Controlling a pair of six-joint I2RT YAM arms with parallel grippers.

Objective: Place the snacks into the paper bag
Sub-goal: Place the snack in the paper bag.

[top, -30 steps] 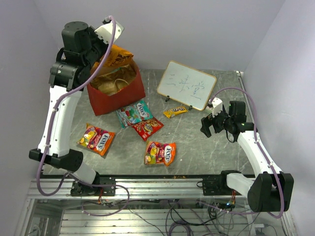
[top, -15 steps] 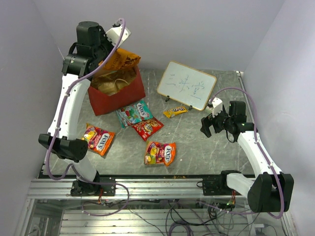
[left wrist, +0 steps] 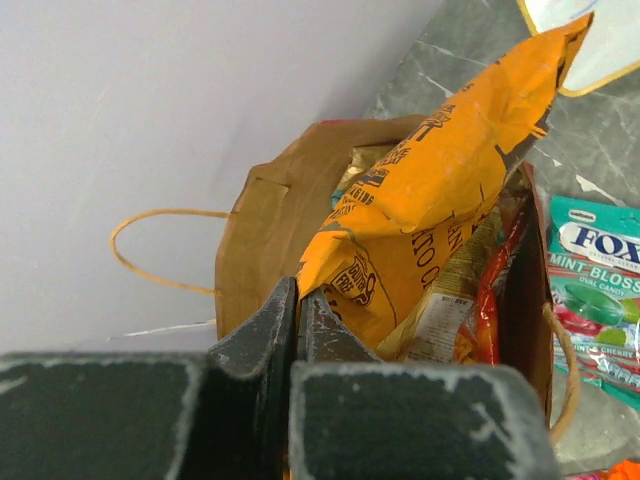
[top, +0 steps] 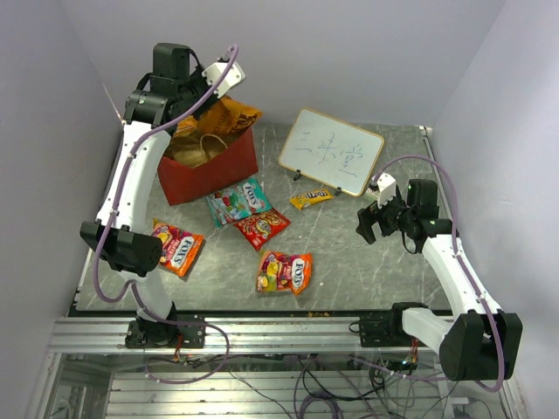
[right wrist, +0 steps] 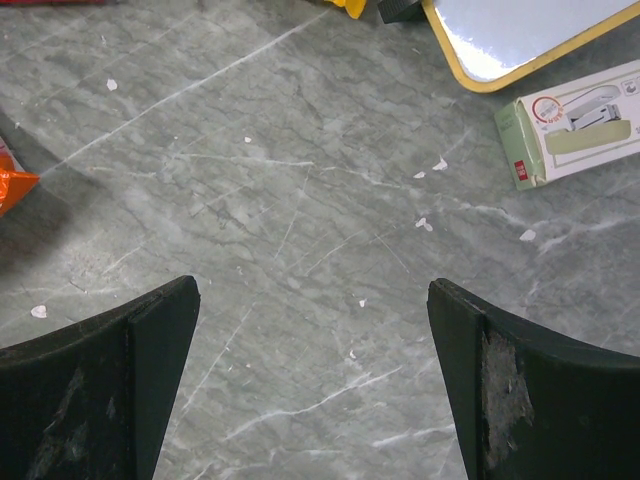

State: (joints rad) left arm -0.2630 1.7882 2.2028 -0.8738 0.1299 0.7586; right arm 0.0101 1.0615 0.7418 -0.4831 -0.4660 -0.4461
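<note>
The red paper bag (top: 210, 175) stands at the back left, its brown inside (left wrist: 268, 230) open to the left wrist view. My left gripper (top: 208, 101) (left wrist: 298, 296) is shut on a corner of the big orange chip bag (top: 232, 116) (left wrist: 440, 190), which hangs tilted over the bag's mouth. A tan chip bag (left wrist: 448, 305) sits inside. On the table lie a teal pack (top: 238, 199) (left wrist: 595, 285), a red pack (top: 262, 227), two orange-red packs (top: 175, 247) (top: 285, 271) and a small yellow pack (top: 311, 198). My right gripper (top: 367, 223) (right wrist: 312, 300) is open and empty above bare table.
A whiteboard (top: 332, 150) (right wrist: 520, 30) with writing leans at the back right. A small white box (right wrist: 575, 120) lies beside it. Walls close in at the back and both sides. The bag's loop handle (left wrist: 150, 250) sticks out toward the wall.
My left arm has swung right and down, carrying the orange chip bag with it over the paper bag's mouth. The right arm has not moved.
</note>
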